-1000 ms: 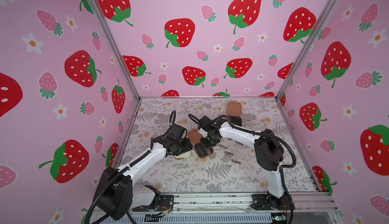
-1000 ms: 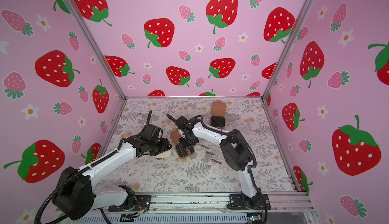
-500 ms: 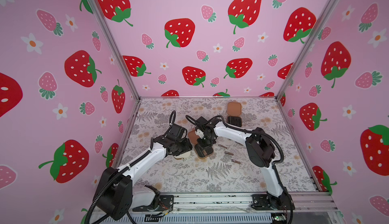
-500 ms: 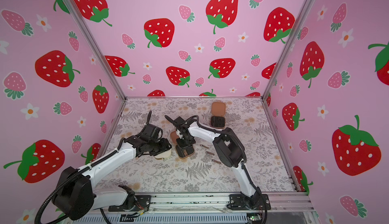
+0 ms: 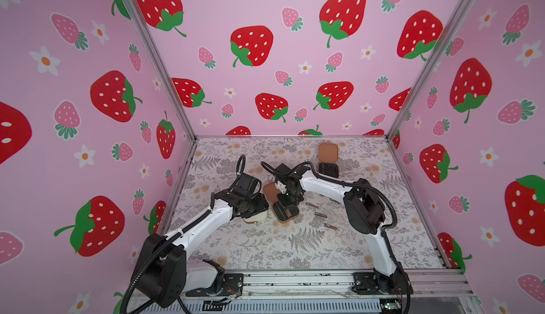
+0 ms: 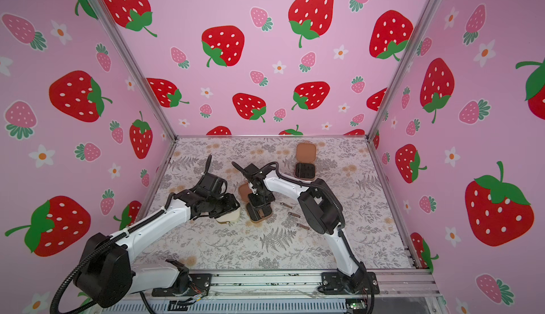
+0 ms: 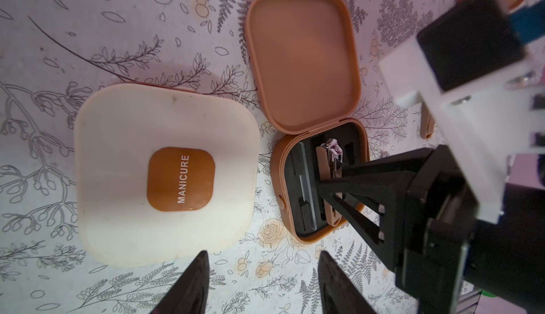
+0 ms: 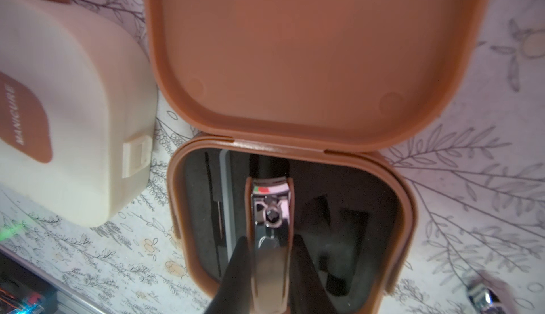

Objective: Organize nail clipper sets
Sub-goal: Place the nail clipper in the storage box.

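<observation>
A closed cream case (image 7: 165, 176) with a brown MANICURE badge lies next to an open brown case (image 7: 295, 197). The brown case's lid (image 8: 318, 47) is folded back flat on the table. My right gripper (image 8: 270, 240) is shut on a metal nail clipper (image 8: 271, 209) and holds it lengthwise down in the black slotted inside of this case. My left gripper (image 7: 263, 256) hovers open just off the cream case's edge, with only bare table between its fingers. In both top views the two wrists meet over these cases (image 5: 284, 213) (image 6: 228, 216).
A second brown case (image 5: 328, 169) lies open near the back wall, its lid (image 5: 328, 151) behind it. Three slim loose tools (image 5: 312, 205) (image 5: 320, 215) (image 5: 331, 226) lie on the floral table to the right of the middle case. Pink walls close three sides.
The right arm's elbow has swung inward and its gripper has shifted a little left over the open brown case. The left arm has stayed put.
</observation>
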You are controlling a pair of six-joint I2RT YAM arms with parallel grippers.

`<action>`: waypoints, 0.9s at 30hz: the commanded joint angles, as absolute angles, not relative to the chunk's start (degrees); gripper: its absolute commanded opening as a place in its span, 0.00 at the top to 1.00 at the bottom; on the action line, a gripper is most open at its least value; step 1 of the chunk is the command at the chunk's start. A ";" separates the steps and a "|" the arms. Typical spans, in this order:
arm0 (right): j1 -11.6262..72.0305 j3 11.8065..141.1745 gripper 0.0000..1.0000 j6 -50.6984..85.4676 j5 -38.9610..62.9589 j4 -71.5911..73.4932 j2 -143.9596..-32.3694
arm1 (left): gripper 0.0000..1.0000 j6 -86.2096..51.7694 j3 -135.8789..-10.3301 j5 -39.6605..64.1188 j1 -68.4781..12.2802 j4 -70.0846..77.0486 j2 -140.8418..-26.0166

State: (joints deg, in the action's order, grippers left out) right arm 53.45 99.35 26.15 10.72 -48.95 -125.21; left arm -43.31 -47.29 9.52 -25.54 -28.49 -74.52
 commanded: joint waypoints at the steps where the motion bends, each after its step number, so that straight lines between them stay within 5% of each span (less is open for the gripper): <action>1: 53.26 101.41 0.84 27.02 10.31 -49.65 -126.89 | 0.40 -42.63 -47.02 9.34 -25.22 -28.91 -75.14; 27: 53.26 100.90 0.83 29.71 12.31 -48.88 -123.12 | 0.40 -42.65 -46.72 10.26 -25.05 -27.82 -75.96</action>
State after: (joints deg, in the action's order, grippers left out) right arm 53.45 100.22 28.71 11.64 -48.82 -125.64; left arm -43.31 -47.29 10.02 -25.32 -28.25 -75.46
